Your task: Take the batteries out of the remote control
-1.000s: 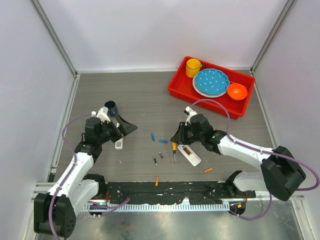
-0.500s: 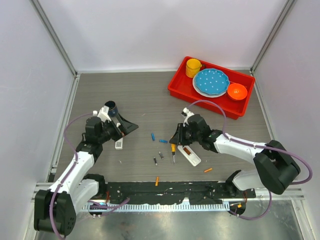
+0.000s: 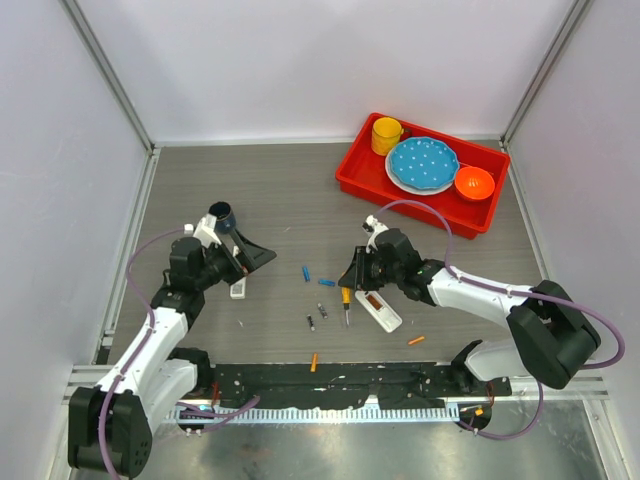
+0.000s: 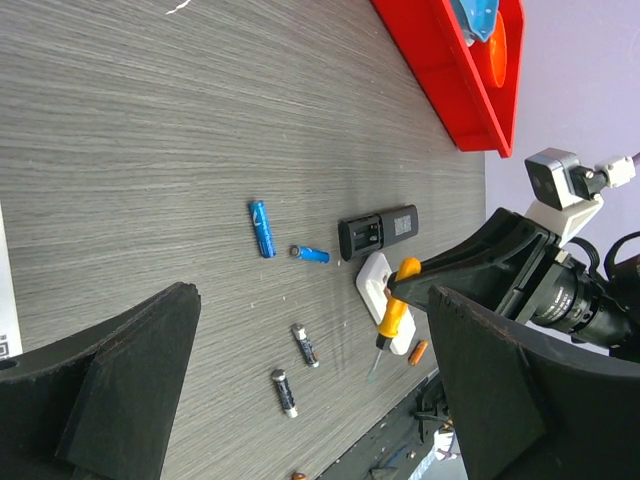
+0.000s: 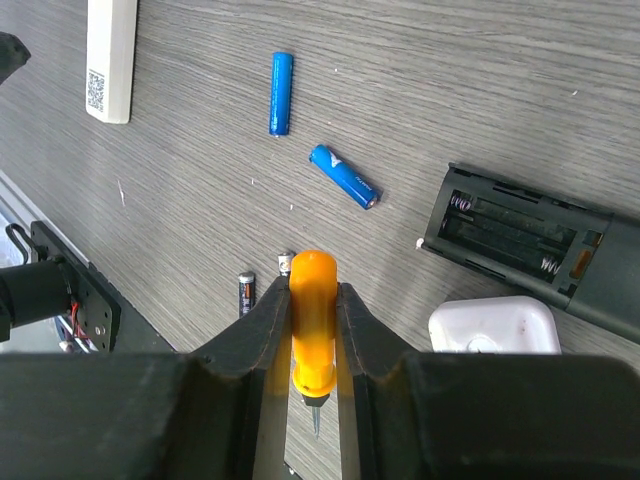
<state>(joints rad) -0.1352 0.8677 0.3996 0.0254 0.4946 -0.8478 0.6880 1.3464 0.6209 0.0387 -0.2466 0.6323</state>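
Observation:
My right gripper (image 3: 349, 284) is shut on the orange-handled screwdriver (image 5: 314, 335), tip pointing toward the near edge. Beside it lies a dark remote (image 5: 520, 245) with its battery bay open and showing bare springs, and a white remote (image 3: 380, 310) with an orange cell in it. Two blue batteries (image 3: 306, 273) (image 3: 327, 282) and two dark batteries (image 3: 322, 310) (image 3: 311, 322) lie loose left of the right gripper. Two orange batteries (image 3: 314, 362) (image 3: 416, 340) lie nearer the front edge. My left gripper (image 3: 250, 262) is open and empty, well left of the batteries.
A white strip with a QR code (image 3: 238, 289) lies by the left gripper. A red tray (image 3: 352, 175) at the back right holds a yellow cup, a blue plate and an orange bowl. A black rail (image 3: 330, 385) runs along the front edge.
The right arm has shifted slightly left with the screwdriver still in its jaws. The left arm and the loose batteries have not visibly moved.

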